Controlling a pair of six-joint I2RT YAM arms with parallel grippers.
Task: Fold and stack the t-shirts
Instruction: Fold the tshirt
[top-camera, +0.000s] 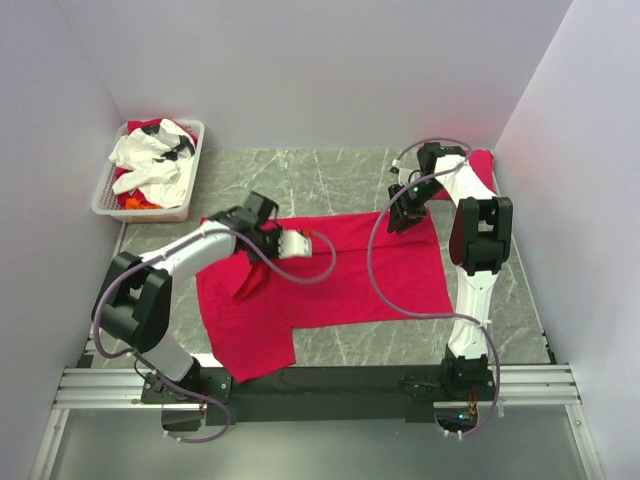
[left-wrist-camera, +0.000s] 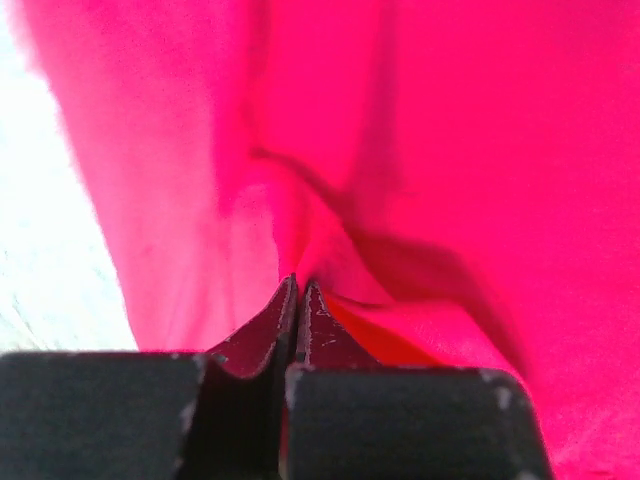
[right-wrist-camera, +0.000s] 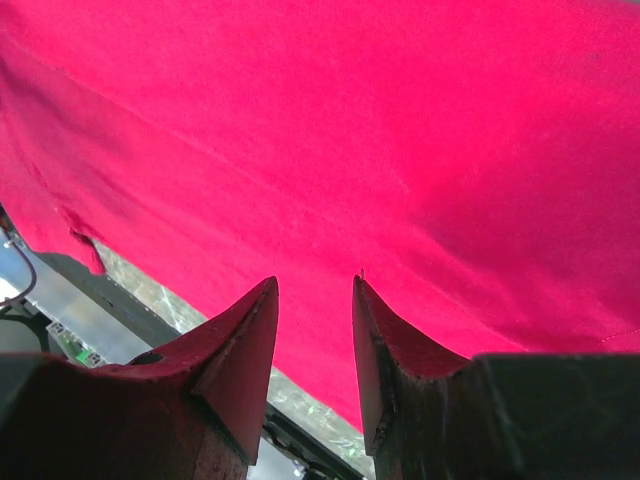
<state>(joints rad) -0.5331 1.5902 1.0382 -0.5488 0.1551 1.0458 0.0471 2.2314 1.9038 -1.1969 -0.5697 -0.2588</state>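
A crimson t-shirt (top-camera: 340, 275) lies spread across the marble table, with one sleeve reaching toward the near edge. My left gripper (top-camera: 260, 265) is at its left part, shut on a pinch of the red cloth (left-wrist-camera: 330, 200), which bunches into a raised fold at the fingertips (left-wrist-camera: 312, 300). My right gripper (top-camera: 405, 215) hovers over the shirt's far right corner. Its jaws stand open and empty, with flat red cloth (right-wrist-camera: 380, 150) just beneath them. More red cloth (top-camera: 484, 168) lies behind the right arm at the far right.
A white slotted basket (top-camera: 106, 190) stands at the far left with white and red-orange clothes heaped in it. Grey walls close in on three sides. The arm bases and a metal rail (top-camera: 320, 385) run along the near edge. Cables loop over the shirt.
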